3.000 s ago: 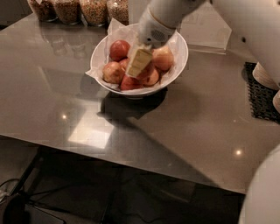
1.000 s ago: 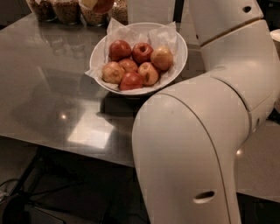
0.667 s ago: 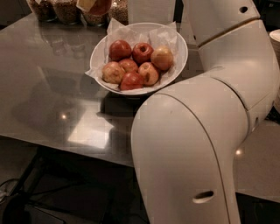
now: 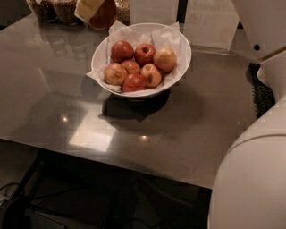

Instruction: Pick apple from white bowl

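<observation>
My gripper (image 4: 94, 10) is at the top edge of the camera view, above and to the left of the white bowl (image 4: 185, 60). Its yellowish fingers (image 4: 87, 6) are shut on a red apple (image 4: 105, 15), held clear of the bowl. The bowl is wide, glossy and lined with crumpled white paper (image 4: 166, 34). It stands on the grey table (image 4: 53, 98) and holds several apples. Red ones (image 4: 122, 50) lie at the back and front, and paler ones (image 4: 165, 58) at the sides.
Jars of dry food (image 4: 53, 9) stand at the back left, right beside the gripper. A clear sign holder (image 4: 210, 24) stands behind the bowl on the right. My white body (image 4: 254, 179) fills the lower right. A black mat (image 4: 255, 87) lies at the right edge.
Three seconds ago the gripper was down among the apples in the bowl. It has since risen to the upper left with a red apple. My body now covers less of the view.
</observation>
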Robot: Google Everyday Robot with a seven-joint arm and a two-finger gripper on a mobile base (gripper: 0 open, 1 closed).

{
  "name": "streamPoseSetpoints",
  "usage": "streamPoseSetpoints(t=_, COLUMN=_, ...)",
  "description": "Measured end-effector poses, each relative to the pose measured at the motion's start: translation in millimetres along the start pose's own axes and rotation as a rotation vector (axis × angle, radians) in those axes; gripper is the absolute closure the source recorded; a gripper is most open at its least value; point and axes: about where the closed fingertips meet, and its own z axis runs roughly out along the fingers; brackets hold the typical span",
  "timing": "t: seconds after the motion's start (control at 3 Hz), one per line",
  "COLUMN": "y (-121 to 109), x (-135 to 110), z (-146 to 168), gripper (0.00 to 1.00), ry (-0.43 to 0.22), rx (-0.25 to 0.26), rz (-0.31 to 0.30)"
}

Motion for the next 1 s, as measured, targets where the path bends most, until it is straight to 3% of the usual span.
streamPoseSetpoints(t=0.33, y=0, x=0, z=0, gripper=1.00, ry=0.000, rx=0.000, rz=0.000)
streamPoseSetpoints(t=0.67, y=5, x=17, z=16, gripper=1.00, ry=-0.019, rx=-0.005, rz=0.039)
streamPoseSetpoints(t=1.0, y=28, x=41, z=27, gripper=1.00, ry=-0.066, rx=-0.009, rz=0.129)
